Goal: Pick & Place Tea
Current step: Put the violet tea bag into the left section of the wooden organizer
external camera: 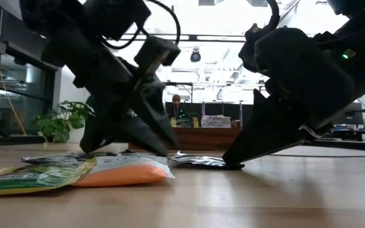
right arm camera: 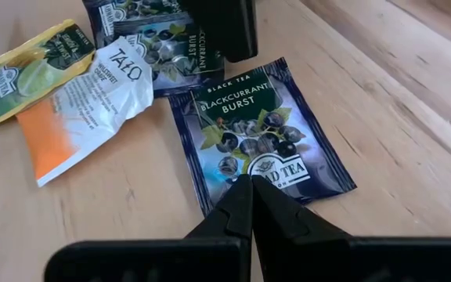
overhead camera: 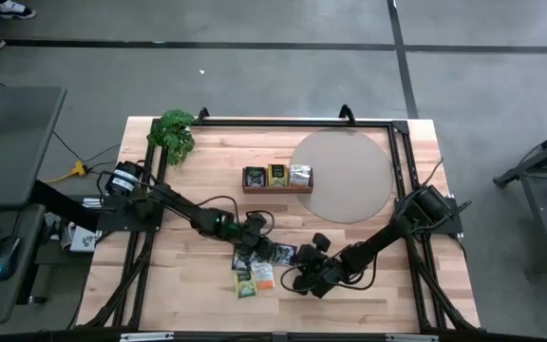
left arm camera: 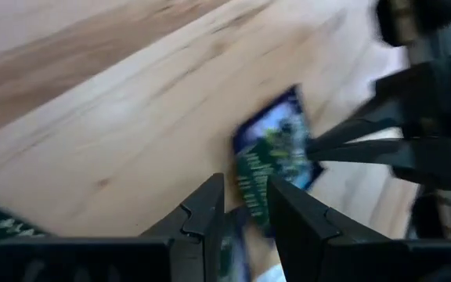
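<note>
Right gripper (right arm camera: 250, 186) shut, tips pressing a dark sachet (right arm camera: 261, 133) flat on the table (right arm camera: 413, 94), left gripper (left arm camera: 245, 205) part-open over a neighbouring sachet (left arm camera: 272, 157), holding nothing I can make out.

Counts: two arms, each with one pincer. One wooden tray (overhead camera: 277, 189), three compartments. One round grey mat (overhead camera: 342, 175). One leafy plant (overhead camera: 173, 133). Loose sachets on bench: three blackcurrant (right arm camera: 261, 133), one orange-white (right arm camera: 92, 102), one yellow-green (right arm camera: 31, 70).
</note>
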